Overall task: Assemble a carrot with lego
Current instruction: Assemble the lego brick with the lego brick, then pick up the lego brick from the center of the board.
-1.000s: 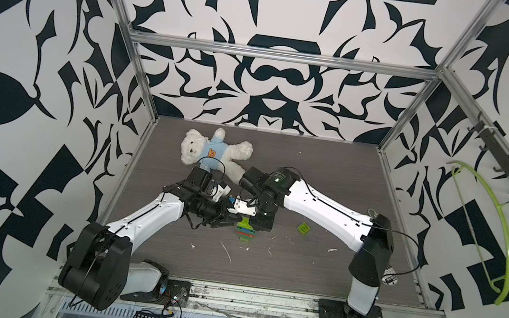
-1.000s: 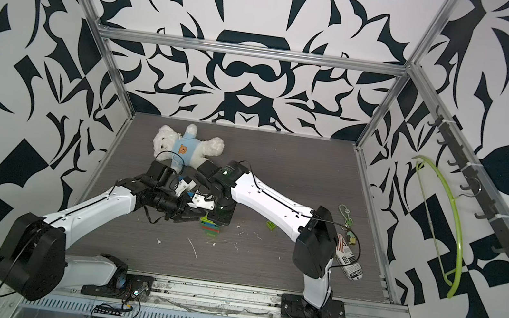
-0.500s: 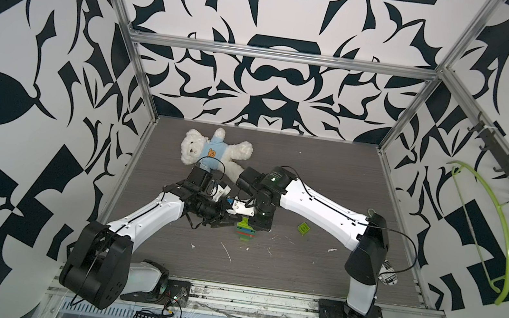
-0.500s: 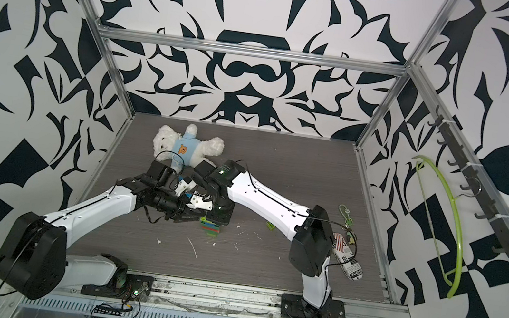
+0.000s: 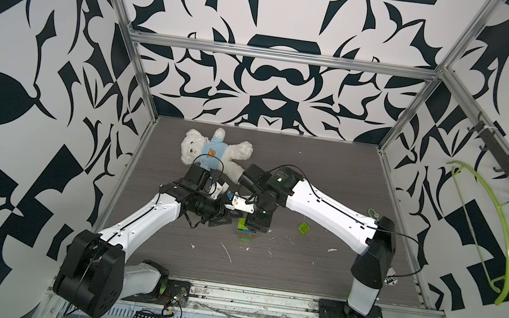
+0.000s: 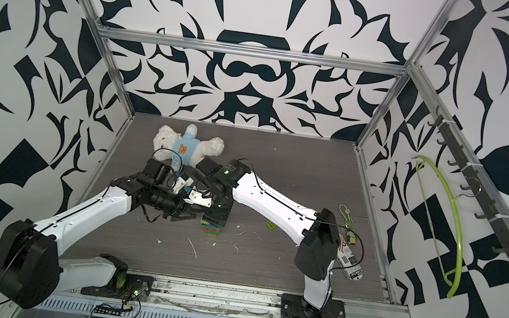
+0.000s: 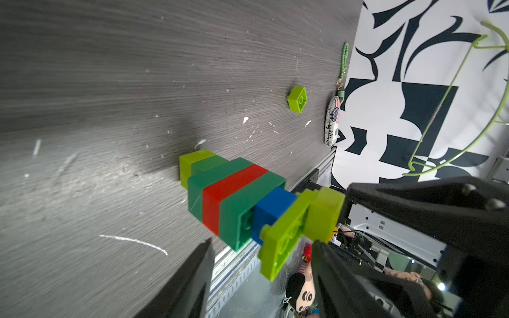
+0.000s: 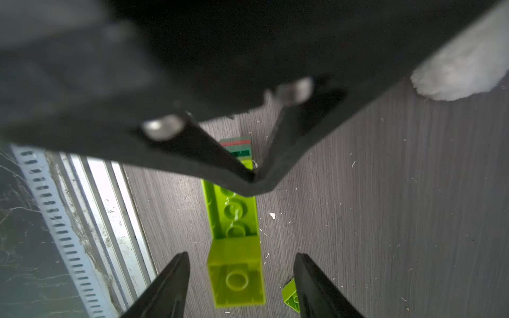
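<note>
Release step: striped tapering plastic-brick carrot on grey tabletop; left fingers, right fingers spread. Next (probably): grasp loose lime square brick, seat on top.

The left gripper and right gripper now stand parted around the carrot (both clamped it earlier).

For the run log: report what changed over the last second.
Both claws opened: the left claw and right claw now straddle the carrot, apparently released. The carrot, loose lime brick and teddy bear stayed put.
</note>
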You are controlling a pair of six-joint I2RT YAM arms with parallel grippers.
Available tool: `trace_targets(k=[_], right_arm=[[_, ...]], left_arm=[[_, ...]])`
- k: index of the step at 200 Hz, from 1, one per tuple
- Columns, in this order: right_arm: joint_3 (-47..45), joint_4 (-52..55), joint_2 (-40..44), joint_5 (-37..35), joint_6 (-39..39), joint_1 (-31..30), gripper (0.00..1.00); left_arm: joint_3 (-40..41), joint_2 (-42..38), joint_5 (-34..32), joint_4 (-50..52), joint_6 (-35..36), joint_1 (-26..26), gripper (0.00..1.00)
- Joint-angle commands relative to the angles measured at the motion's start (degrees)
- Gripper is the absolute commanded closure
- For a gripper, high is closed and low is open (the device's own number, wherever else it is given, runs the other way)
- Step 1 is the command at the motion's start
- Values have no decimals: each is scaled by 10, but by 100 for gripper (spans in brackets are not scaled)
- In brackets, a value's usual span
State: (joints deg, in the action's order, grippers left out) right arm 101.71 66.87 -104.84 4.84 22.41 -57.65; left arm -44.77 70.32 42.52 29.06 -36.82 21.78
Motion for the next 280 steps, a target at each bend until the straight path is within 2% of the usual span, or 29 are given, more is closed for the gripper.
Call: trace_targets(k=[1,20,44,61,77,105,148,213,280], right_arm=[[-27,-30,68,21,-29,9,34],[-98,-81,135,28,-99,55,35],[-229,-150,212,35,-195,166,37],[-293,-158,223,-9,-231,208,37],[-322,-149,207,-55,-229,212,37],[-357,-154,167,-94,-204,219,37],[-401,-201,127,-93,-170,233,37],[-381,-224,67,-72,-137,275,39],[-376,-222,48,-48,-135,278,57]], left_arm=[[-20,-23,10,10,-7,1,33],[-35,-39,10,13,-7,1,31],[-63,-61,-20,20,4,-2,31],[-91,-63,-36,39,20,-10,31],[-116,-54,-40,60,38,-17,31],[-138,-39,-39,75,57,-22,31],[-134,-26,-29,70,59,-24,32],[-128,-21,-19,69,61,-24,33],[-109,-16,-20,67,71,-25,33]])
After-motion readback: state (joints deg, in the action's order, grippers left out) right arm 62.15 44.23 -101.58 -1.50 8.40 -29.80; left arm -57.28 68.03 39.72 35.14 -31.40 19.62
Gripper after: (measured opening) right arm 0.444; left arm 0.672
